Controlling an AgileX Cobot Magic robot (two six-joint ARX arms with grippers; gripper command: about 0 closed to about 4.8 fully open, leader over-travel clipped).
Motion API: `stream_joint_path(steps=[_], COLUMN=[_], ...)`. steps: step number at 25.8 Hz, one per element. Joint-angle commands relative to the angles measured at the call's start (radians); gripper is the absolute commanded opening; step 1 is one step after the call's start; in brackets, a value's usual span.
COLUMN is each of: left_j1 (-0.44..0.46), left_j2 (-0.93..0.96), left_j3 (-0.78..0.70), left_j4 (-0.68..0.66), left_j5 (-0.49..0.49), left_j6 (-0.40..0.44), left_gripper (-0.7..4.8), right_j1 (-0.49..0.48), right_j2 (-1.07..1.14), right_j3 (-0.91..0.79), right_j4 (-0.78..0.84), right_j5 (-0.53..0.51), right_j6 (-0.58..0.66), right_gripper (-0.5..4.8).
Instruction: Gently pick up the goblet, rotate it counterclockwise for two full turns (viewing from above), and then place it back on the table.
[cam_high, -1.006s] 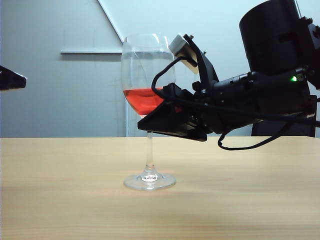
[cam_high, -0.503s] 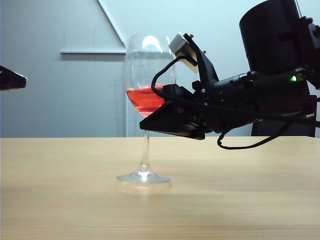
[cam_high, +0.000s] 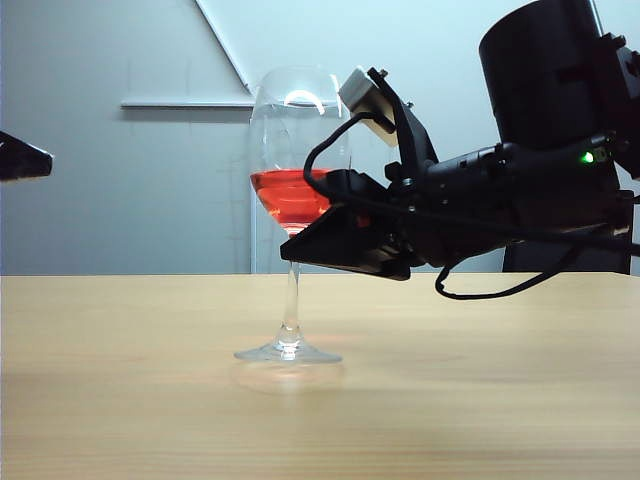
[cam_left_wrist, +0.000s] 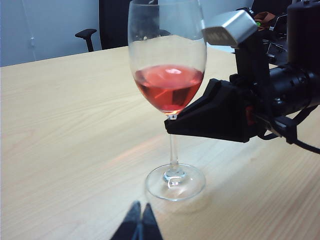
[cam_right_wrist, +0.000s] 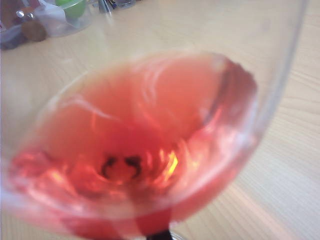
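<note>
The goblet (cam_high: 290, 150) is a tall clear glass with red liquid in its bowl. Its foot (cam_high: 288, 352) hovers just above the light wood table (cam_high: 450, 400), slightly tilted. My right gripper (cam_high: 293, 247) comes in from the right and is shut on the stem right under the bowl. The left wrist view shows the goblet (cam_left_wrist: 167, 65) with the right gripper (cam_left_wrist: 171, 126) at the stem's top. In the right wrist view the bowl (cam_right_wrist: 140, 140) fills the picture and hides the jaws. My left gripper (cam_left_wrist: 140, 217) is shut and empty, short of the foot, and shows at the far left (cam_high: 20, 158).
A dark office chair (cam_left_wrist: 87, 35) stands beyond the table's far edge. A clear container with small coloured items (cam_right_wrist: 50, 20) sits on the table behind the goblet in the right wrist view. A pale wall rises behind the table.
The goblet's foot has left the table and risen slightly, shifting a little left, and the red liquid sloshed then levelled. The right gripper has closed on the stem. The left arm is still.
</note>
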Motion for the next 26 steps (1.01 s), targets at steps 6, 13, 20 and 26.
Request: stream_joint_path(steps=[6,13,20,26], left_j1=[-0.001,-0.001,-0.001,-0.001], left_j2=[0.002,0.002,0.002,0.002], left_j3=[0.004,0.004,0.004,0.004], left_j4=[0.009,0.009,0.009,0.009], left_j5=[0.002,0.001,0.002,0.002], left_j6=[0.000,0.000,0.000,0.000], left_gripper=[-0.05,-0.05,-0.05,-0.05], right_j1=[0.002,0.002,0.002,0.001], right_j2=[-0.003,-0.003,-0.004,-0.005], right_j3=[0.004,0.004,0.004,0.004], right_j4=[0.071,0.123,0.154,0.221], right_j5=[0.002,0.009,0.008,0.009], right_j6=[-0.008,-0.022,-0.022,-0.026], right_gripper=[-0.05,-0.05,-0.05,-0.05])
